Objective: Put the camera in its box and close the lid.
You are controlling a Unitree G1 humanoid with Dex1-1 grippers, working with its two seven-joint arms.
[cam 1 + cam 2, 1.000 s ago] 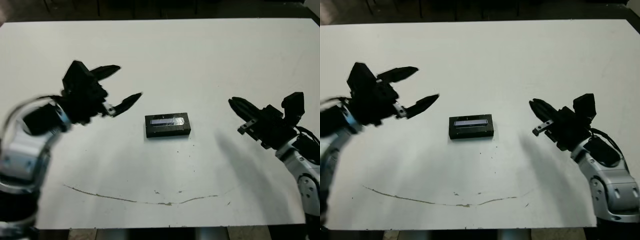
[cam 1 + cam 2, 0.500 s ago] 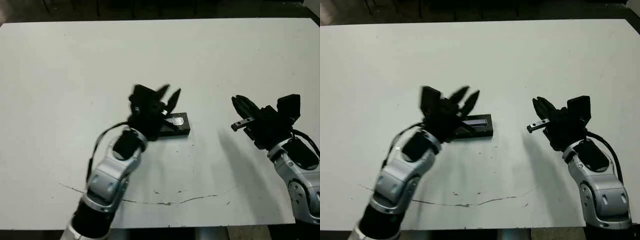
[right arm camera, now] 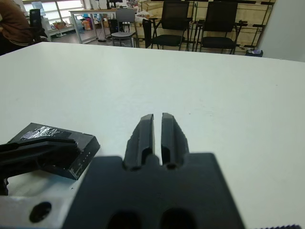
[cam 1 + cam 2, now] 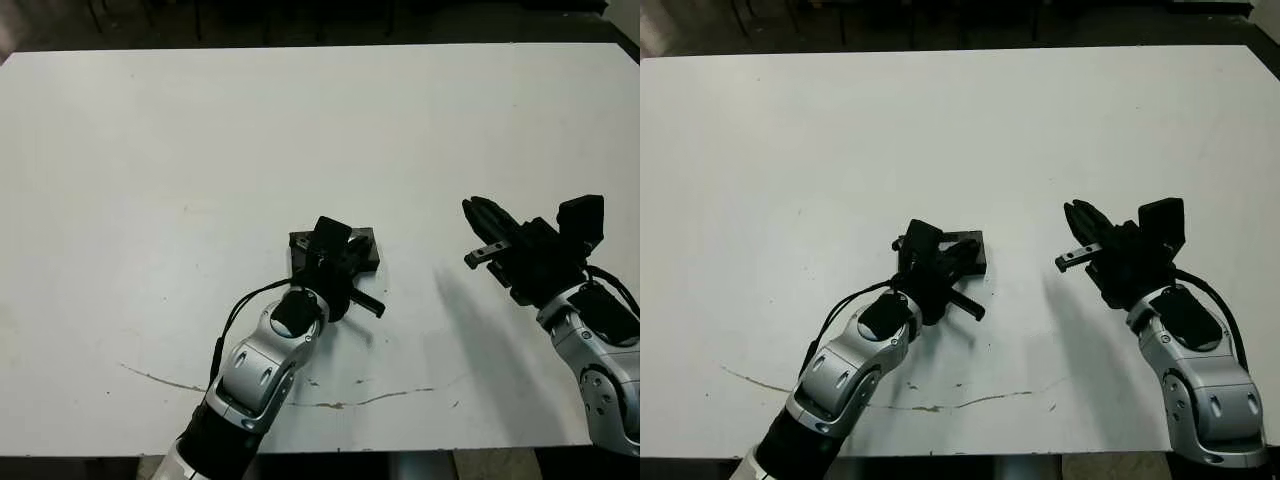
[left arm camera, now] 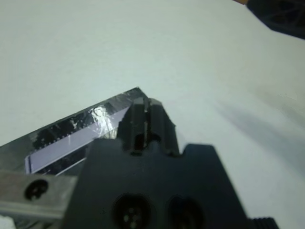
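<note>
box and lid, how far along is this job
Nearly finished, it seems: the lid with its pale stripe sits on the box, and no loose camera shows on the table; whether it is inside is hidden. In hand: the left claw, fingers together, rests over the lid's end. The right claw is shut, off to the side. Left: perhaps a last press, then withdrawing.
</note>
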